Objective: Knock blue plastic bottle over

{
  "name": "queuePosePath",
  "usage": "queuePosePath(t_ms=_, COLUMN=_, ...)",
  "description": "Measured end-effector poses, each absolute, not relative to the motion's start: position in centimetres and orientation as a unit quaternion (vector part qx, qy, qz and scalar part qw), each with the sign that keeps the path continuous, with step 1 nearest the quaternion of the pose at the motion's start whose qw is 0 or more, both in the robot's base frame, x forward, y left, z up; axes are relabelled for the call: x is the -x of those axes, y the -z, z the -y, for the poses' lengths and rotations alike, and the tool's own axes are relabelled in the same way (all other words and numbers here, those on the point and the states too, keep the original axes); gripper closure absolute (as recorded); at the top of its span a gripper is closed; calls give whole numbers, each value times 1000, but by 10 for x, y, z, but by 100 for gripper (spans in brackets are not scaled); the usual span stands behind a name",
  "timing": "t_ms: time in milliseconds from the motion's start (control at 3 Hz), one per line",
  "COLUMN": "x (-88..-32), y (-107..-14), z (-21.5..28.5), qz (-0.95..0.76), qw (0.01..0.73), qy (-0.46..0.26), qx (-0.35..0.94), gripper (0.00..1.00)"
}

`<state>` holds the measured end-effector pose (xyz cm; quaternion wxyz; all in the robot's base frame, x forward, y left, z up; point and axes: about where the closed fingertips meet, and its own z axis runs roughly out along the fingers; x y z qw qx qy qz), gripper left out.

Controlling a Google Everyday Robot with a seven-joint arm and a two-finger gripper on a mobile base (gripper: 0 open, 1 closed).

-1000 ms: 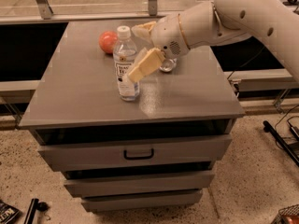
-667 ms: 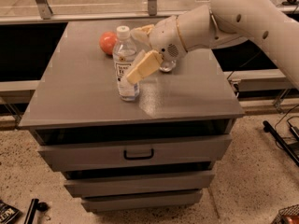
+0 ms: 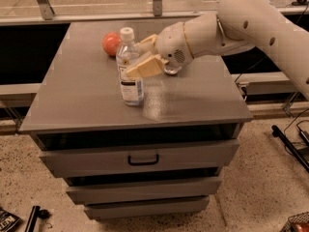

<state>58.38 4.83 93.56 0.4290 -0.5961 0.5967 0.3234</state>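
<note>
The blue plastic bottle (image 3: pixel 129 76), clear with a white cap and a white label, stands upright on the grey cabinet top (image 3: pixel 87 95), left of centre. My gripper (image 3: pixel 144 56) reaches in from the right and is open. Its near finger (image 3: pixel 145 68) lies against the bottle's right side at mid height. Its far finger (image 3: pixel 147 41) sits just behind the bottle's shoulder. The bottle is between or right at the fingertips; I cannot tell if the far finger touches it.
A red-orange ball-like fruit (image 3: pixel 111 43) lies behind the bottle at the back left. A shiny can (image 3: pixel 172 71) is mostly hidden under my wrist. The cabinet has drawers below, with floor on both sides. A railing runs behind it.
The arm has shifted only slightly. The bottle stands upright in the same place with the fingers still at its right side.
</note>
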Motion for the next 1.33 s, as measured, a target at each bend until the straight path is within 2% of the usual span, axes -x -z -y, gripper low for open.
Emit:
queuePosePath(t_ms=667, x=-586, y=-940, z=-38, qz=-607, qw=409, qy=-317, qx=603, gripper=87)
queuePosePath(t_ms=1000, x=-587, y=-952, z=-25, qz=-619, qw=389, qy=-276, qx=623, gripper=100)
queuePosePath(t_ms=1333, x=-590, y=-953, z=3, qz=-637, qw=343, qy=-179, qx=666, gripper=100)
